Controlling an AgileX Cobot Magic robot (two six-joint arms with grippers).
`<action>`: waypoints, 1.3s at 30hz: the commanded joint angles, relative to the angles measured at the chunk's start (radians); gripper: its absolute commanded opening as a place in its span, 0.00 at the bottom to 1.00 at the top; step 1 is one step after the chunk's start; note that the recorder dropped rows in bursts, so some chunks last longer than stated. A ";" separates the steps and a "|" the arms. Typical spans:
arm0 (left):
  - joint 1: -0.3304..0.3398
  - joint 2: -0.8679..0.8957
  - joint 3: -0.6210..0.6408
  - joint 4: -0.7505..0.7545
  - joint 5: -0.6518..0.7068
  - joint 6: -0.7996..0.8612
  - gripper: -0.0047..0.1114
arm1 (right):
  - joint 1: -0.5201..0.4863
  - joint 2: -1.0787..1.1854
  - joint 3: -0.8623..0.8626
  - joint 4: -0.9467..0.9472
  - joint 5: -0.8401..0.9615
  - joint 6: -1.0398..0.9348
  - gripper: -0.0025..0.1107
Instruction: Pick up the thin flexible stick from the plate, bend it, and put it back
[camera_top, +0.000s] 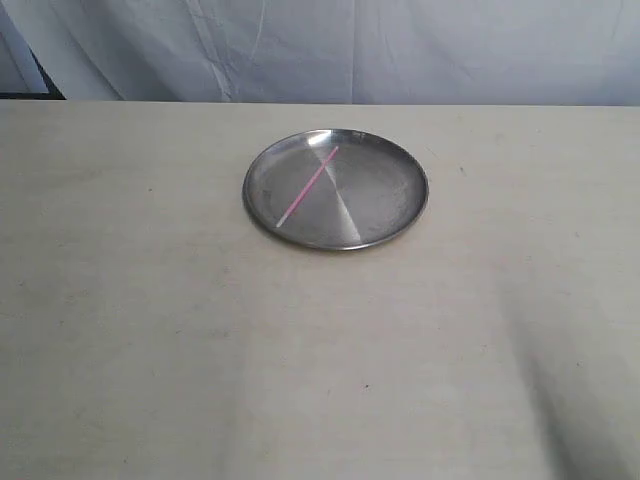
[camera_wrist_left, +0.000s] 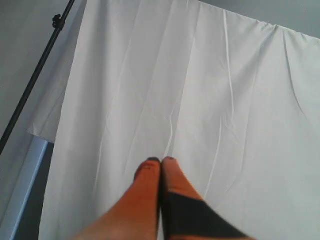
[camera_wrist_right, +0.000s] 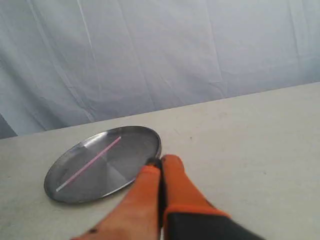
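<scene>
Two wrist views and one outside view, taken at a single moment. Showed the plate (camera_top: 385, 195) resting flat on the table (camera_top: 300, 360), with a cloth (camera_top: 420, 50) hanging beyond the plate's far rim. Found the stick (camera_top: 308, 186) lying straight and slantwise inside the plate, paler end at the near rim, pink end toward the far rim. Caught the left gripper (camera_wrist_left: 160, 161) with orange jaws pressed together on nothing, backed by the cloth and a black pole (camera_wrist_left: 30, 85). Caught the right gripper (camera_wrist_right: 161, 161) likewise clenched and empty, tips pointed toward the plate's rim. Could not tell its height over the table.
</scene>
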 joint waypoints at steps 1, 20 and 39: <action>0.003 -0.005 0.004 -0.002 0.003 0.000 0.04 | -0.006 -0.007 0.004 0.051 -0.148 0.002 0.01; 0.003 -0.005 0.004 -0.002 0.003 0.000 0.04 | -0.006 0.150 -0.142 0.517 -0.770 0.021 0.01; 0.000 -0.005 0.004 0.006 0.003 0.000 0.04 | 0.358 2.018 -1.759 0.127 0.626 -0.117 0.01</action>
